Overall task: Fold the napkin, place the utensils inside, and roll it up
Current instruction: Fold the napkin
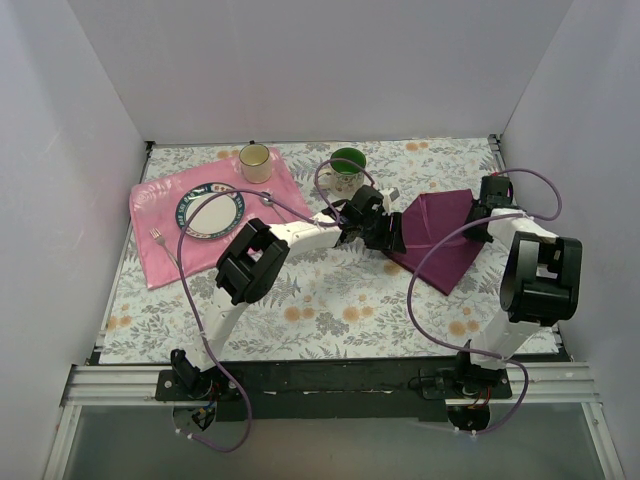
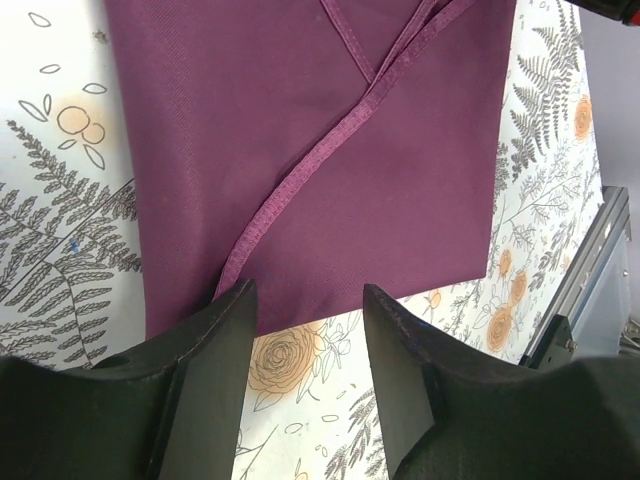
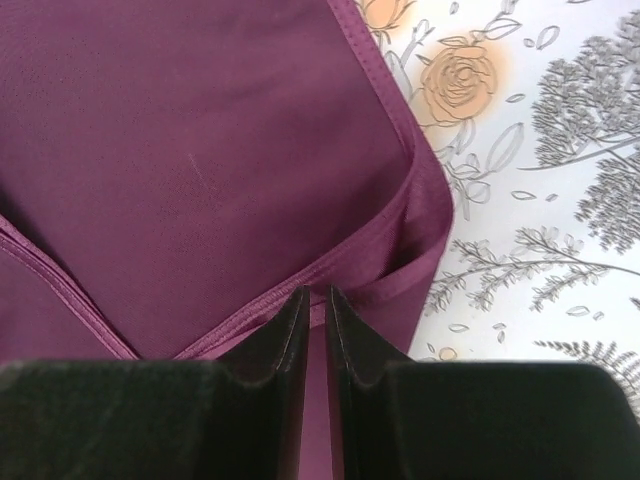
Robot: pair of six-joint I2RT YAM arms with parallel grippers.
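Note:
The dark purple napkin (image 1: pixel 440 240) lies folded on the floral tablecloth at the right of centre. Its hemmed edges cross in the left wrist view (image 2: pixel 300 120). My left gripper (image 1: pixel 386 234) is open and empty at the napkin's left edge. Its fingertips (image 2: pixel 305 295) are over the edge of the cloth. My right gripper (image 1: pixel 487 205) is at the napkin's far right corner. Its jaws (image 3: pixel 317 295) are pinched on the hemmed edge of the napkin (image 3: pixel 200 150). The silver fork (image 1: pixel 160 243) lies on the pink mat at the far left. I cannot make out the spoon.
A light pink mat (image 1: pixel 160 215) at the back left holds a patterned plate (image 1: pixel 210 211) and a cream mug (image 1: pixel 255 161). A green mug (image 1: pixel 347 166) stands at the back centre. White walls close in three sides.

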